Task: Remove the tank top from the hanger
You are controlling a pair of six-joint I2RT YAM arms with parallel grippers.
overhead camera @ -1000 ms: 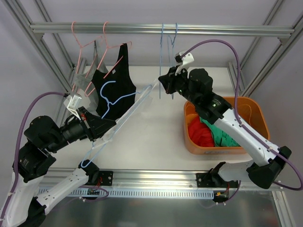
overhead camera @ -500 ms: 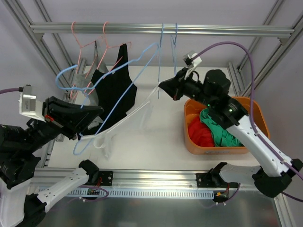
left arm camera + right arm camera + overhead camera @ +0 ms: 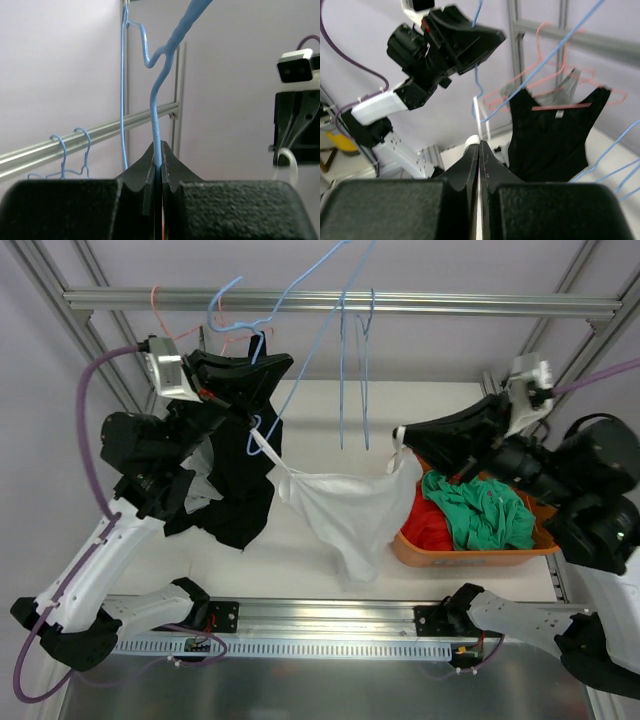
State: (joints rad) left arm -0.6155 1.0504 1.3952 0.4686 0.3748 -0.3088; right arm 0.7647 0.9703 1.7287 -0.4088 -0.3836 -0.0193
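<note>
Left gripper (image 3: 158, 150): raised high near the rail (image 3: 450, 305), pressed together on the wire of the blue hanger (image 3: 156, 115), which tilts steeply with its hook off the rail.
Right gripper (image 3: 479, 145): raised over the bin (image 3: 460, 555), closed, pinching a white strap at its tip.
Tank top (image 3: 345, 510): white, slung in the air between the two grippers. One strap runs up to the hanger's low end just below the left gripper, and whether it is looped on the wire cannot be told. The other strap is in the right gripper, and the body sags above the worktop (image 3: 440, 400).
Black top (image 3: 555, 135): on a pink hanger (image 3: 560, 106), beside the left arm.
Spare hangers (image 3: 350, 370): two, blue, hooked on the rail, bare.
Bin: orange, at the worktop's right, holding red and green clothes (image 3: 480, 515)
</note>
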